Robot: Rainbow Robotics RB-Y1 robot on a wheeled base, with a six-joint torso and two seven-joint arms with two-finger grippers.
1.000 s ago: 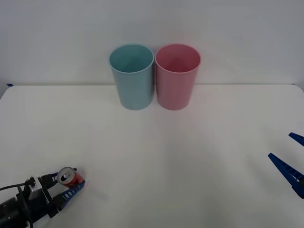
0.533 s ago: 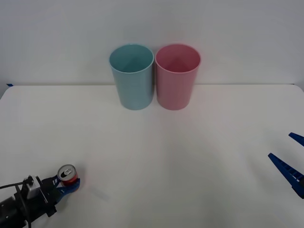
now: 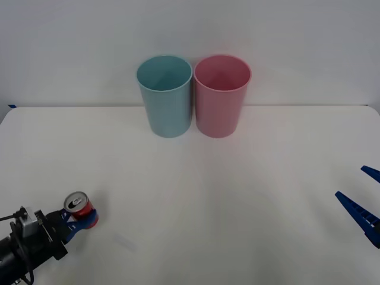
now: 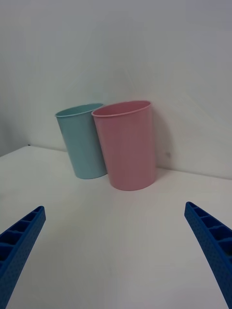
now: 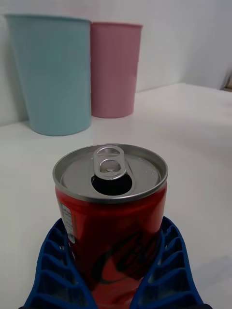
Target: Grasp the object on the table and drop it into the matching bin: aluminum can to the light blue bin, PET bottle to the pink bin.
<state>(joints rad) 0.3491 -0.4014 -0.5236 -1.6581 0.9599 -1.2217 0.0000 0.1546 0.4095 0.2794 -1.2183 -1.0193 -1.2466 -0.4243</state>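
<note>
Grasp is made: your left gripper (image 3: 76,218), at seven o'clock, clenches the aluminum can (image 3: 79,205). Carry it toward twelve, over the light blue bin (image 3: 165,95). Right gripper (image 3: 363,202) idles, fingers apart.

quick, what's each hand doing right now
Left hand: closed on the red can, at the table's near left corner.
Right hand: open, holding nothing, parked at the table's right edge.

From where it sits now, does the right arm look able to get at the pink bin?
Probably yes: the right gripper is open and holds nothing, and bare table lies between it and the pink bin. Reach itself can't be judged.
</note>
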